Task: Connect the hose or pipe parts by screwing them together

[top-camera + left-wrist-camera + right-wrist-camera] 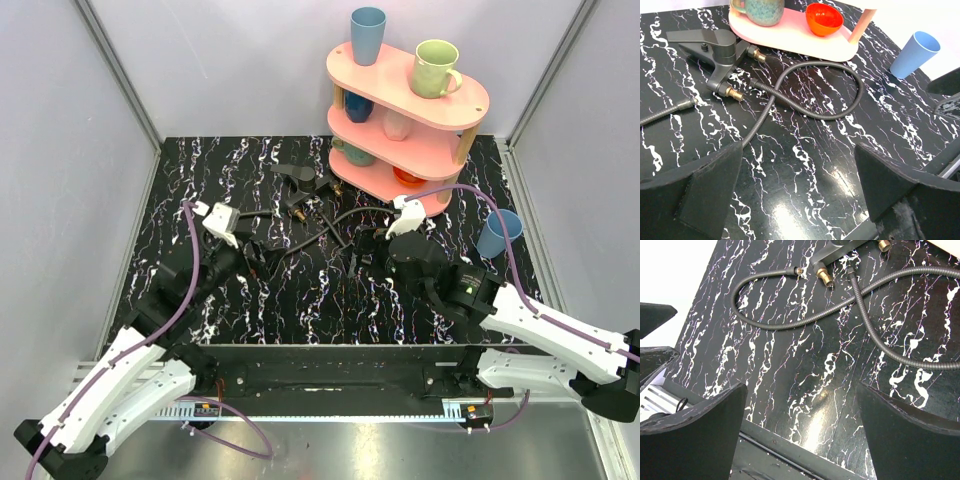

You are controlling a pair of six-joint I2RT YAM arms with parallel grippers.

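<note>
The hose or pipe parts lie at the back middle of the black marbled mat. A dark angular piece (300, 178) (710, 47) carries brass threaded ends (733, 92) (824, 276). One thin black hose (810, 90) (880, 335) loops in front of it. The hose (765, 322) (665, 112) ends in a small fitting (799, 271) just short of a brass end. My left gripper (252, 255) (800, 185) is open, hovering near the hose with only mat between its fingers (705, 190). My right gripper (372, 250) (802, 430) is open too, touching nothing.
A pink three-tier shelf (400, 175) (795, 32) with mugs, cups and an orange bowl (824, 17) stands at the back right, close behind the angular piece. A blue cup (497, 233) (915, 52) stands to its right. Grey walls enclose the mat.
</note>
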